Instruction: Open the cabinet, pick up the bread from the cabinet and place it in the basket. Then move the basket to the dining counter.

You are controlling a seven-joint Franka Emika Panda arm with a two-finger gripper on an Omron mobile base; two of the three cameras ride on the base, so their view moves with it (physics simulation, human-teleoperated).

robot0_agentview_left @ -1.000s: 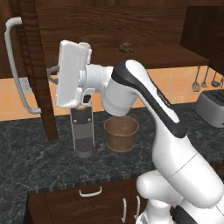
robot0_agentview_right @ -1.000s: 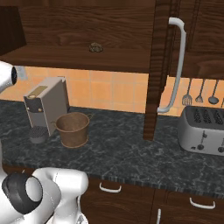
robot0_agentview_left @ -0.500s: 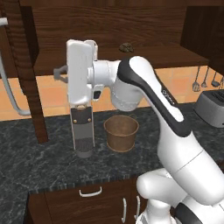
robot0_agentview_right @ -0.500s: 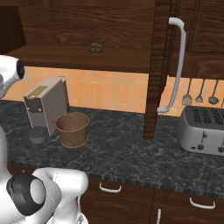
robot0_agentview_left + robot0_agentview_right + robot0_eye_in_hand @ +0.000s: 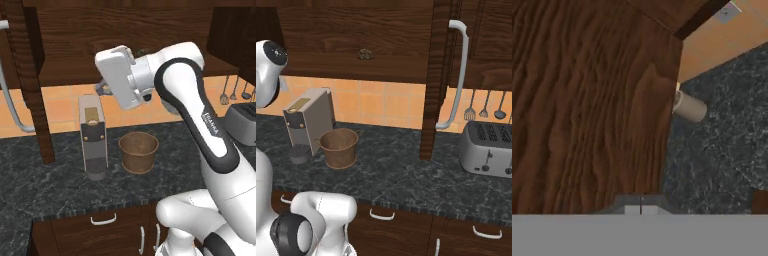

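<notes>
Dark brown wood wall cabinet (image 5: pixel 356 35) stands open, small dark bread lump (image 5: pixel 365 54) inside; round brown basket (image 5: pixel 339 148) on granite counter (image 5: pixel 406 170); gripper (image 5: pixel 641 207) jaws closed, empty.

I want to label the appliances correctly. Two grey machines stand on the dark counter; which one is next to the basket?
The tall grey coffee machine, standing directly beside the basket. The other one, the toaster, sits far along the counter, past the open cabinet door.
</notes>
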